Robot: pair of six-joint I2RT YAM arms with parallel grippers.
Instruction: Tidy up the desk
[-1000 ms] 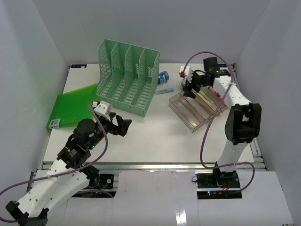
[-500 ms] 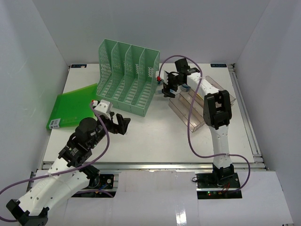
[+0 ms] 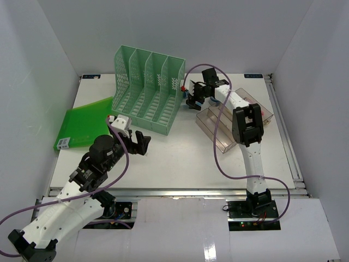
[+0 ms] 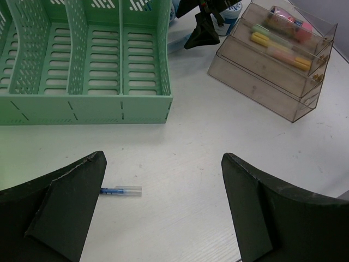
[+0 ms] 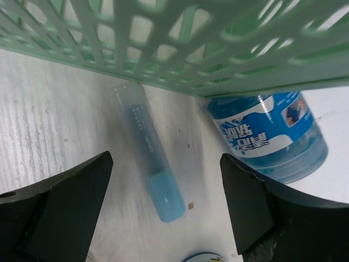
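Right gripper (image 5: 164, 164) released, hovering over pale-blue tube (image 5: 146, 153) on counter (image 3: 180, 158) by far edge; tube axis crosswise to jaws. Left gripper (image 4: 163, 158) released, farther.

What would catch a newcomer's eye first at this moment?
The green mesh file rack dominates the back left of the desk, with a green folder lying flat to its left. The right hand hangs open beside the rack's right end, over a pale blue tube next to a blue-labelled bottle. A clear tiered tray holding pens sits on the right.
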